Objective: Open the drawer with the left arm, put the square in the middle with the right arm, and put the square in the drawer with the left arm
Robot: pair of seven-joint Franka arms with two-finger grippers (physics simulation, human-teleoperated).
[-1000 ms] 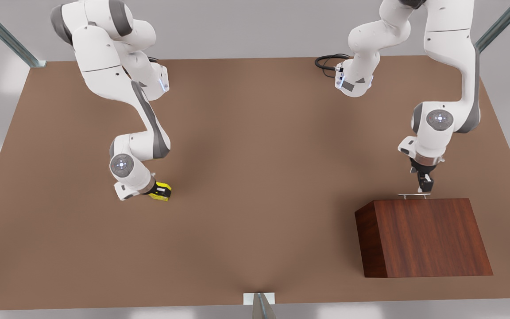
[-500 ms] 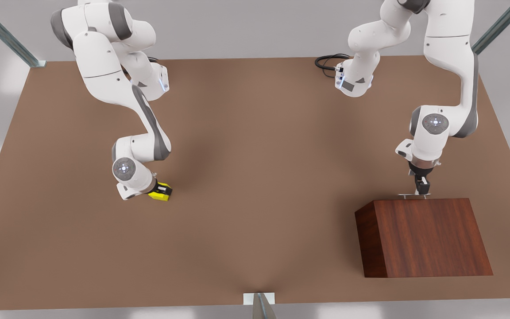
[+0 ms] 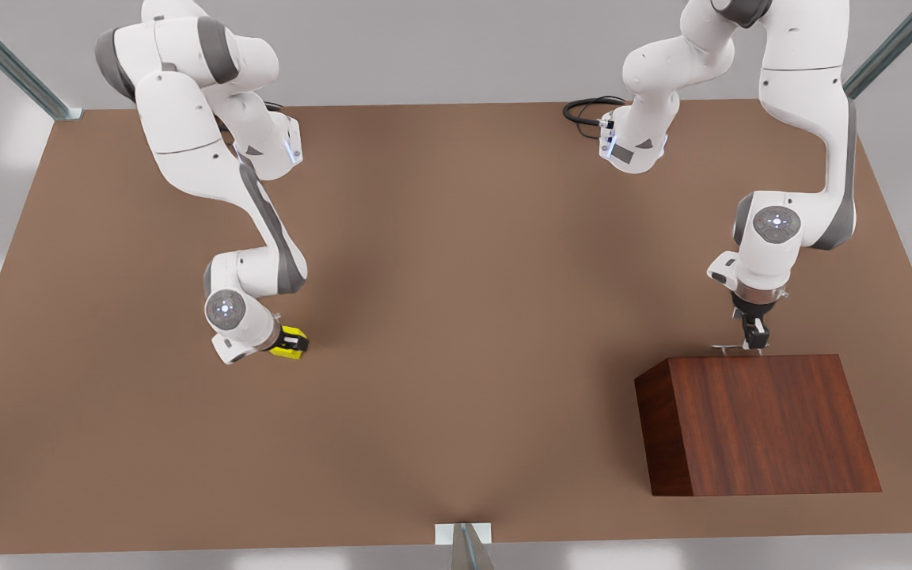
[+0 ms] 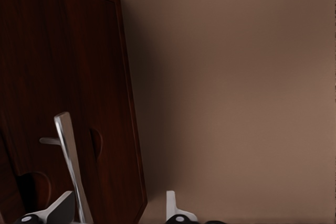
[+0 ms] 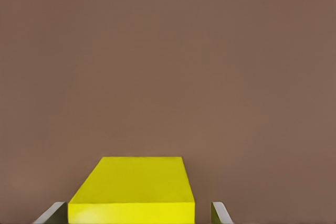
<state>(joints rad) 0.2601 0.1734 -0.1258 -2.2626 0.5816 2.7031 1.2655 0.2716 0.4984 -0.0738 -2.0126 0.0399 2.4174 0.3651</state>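
The dark wood cabinet [image 3: 757, 423] stands at the front view's right, its drawer [image 4: 79, 77] closed. The silver bar handle [image 3: 729, 347] faces the far side. My left gripper [image 3: 753, 338] hangs at that handle, open; in the left wrist view the handle [image 4: 71, 166] stands between the fingers of the left gripper [image 4: 119, 211], close to one fingertip. At the front view's left the yellow square [image 3: 290, 345] rests on the table. My right gripper [image 3: 288, 342] is low over it, open. In the right wrist view the square [image 5: 134, 187] sits between the right gripper's [image 5: 136, 214] fingertips.
The brown tabletop [image 3: 456, 317] spreads wide between the two arms. A black cable loop [image 3: 587, 111] lies at the far edge near the left arm's base. Metal frame struts [image 3: 468, 546] stand at the table's corners and front edge.
The left arm's wrist has dropped and shifted slightly, bringing its gripper closer onto the handle. The right arm has settled a little lower around the square. Square and drawer have not moved.
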